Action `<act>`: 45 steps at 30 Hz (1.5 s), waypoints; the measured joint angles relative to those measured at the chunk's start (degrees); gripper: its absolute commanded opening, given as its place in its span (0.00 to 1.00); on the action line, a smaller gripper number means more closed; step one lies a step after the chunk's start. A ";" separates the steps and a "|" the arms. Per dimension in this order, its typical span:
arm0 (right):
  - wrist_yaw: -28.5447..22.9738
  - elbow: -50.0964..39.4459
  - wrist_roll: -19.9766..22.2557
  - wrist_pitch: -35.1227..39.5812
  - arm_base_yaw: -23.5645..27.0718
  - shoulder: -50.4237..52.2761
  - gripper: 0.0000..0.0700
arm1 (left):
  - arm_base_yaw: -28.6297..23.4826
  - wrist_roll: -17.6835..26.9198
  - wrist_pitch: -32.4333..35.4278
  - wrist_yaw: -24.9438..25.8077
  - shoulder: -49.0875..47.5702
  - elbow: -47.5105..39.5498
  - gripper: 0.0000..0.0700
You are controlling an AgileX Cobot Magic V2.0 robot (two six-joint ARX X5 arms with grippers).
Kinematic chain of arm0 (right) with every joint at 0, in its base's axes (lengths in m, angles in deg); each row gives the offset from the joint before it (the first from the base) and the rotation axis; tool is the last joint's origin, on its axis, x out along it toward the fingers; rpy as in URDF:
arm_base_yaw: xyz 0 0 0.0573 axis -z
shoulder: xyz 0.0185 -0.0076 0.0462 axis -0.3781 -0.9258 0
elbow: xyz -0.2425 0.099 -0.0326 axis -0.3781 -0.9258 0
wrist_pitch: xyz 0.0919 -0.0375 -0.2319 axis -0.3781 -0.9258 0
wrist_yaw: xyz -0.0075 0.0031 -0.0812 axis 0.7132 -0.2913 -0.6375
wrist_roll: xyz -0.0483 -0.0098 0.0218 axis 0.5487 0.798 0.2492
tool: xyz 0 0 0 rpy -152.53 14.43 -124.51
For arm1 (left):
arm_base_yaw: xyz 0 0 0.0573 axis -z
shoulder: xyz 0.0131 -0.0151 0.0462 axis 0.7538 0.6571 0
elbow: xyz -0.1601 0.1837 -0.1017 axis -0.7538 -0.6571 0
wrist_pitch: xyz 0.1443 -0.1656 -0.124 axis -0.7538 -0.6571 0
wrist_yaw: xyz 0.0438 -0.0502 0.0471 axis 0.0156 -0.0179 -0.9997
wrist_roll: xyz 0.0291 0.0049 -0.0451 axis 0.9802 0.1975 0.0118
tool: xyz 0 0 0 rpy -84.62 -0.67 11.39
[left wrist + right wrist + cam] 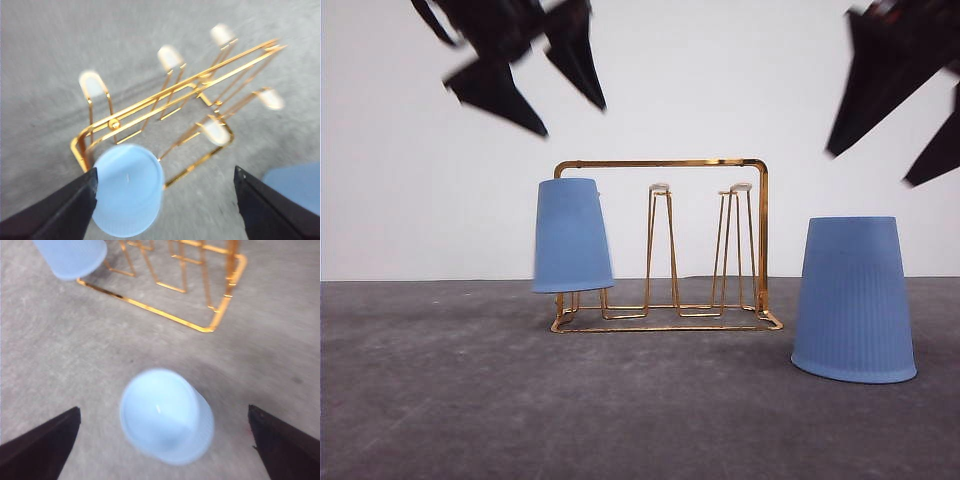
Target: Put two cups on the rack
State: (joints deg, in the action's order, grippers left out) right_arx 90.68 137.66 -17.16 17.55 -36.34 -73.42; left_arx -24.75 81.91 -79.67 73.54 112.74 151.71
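Already one light blue cup (571,236) hangs upside down, slightly tilted, on the left end of the gold wire rack (665,245) at frame centre, under the left gripper (525,75), whose jaws are spread wide and empty. Lower right, the second cup (853,299) stands inverted on the grey table (440,400), unracked, below the wide-open right gripper (910,90). Behind runs a plain white wall (410,200).

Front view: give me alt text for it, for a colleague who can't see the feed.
One light blue cup hangs upside down on the gold wire rack's left prong; a second cup stands inverted on the grey table to its right. Both open grippers, left and right, hover blurred above.
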 measured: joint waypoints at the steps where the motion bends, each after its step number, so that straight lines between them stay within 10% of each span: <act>1: -0.19 0.00 -0.03 0.84 -0.43 -1.28 1.00 | -0.25 0.64 -1.67 -0.68 -1.26 0.00 0.74; 11: -3.07 0.00 -0.13 5.01 -2.87 -12.83 1.00 | -6.87 2.98 -8.44 -6.83 -12.67 -8.70 0.73; 19: -2.85 0.02 -0.09 5.59 -3.15 -14.59 0.57 | -10.30 1.41 -8.40 -8.53 -25.22 -23.39 0.73; 32: -3.04 15.61 0.97 -2.23 -3.50 -5.85 0.57 | -10.17 0.61 -9.48 -8.45 -29.82 -26.97 0.73; 45: -3.09 22.49 1.95 6.31 -3.50 -13.98 0.57 | -10.17 0.36 -9.18 -8.45 -29.82 -26.97 0.73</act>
State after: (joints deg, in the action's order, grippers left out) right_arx 87.59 160.15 -15.20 23.86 -39.84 -87.40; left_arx -34.92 82.28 -88.85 65.08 82.92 124.74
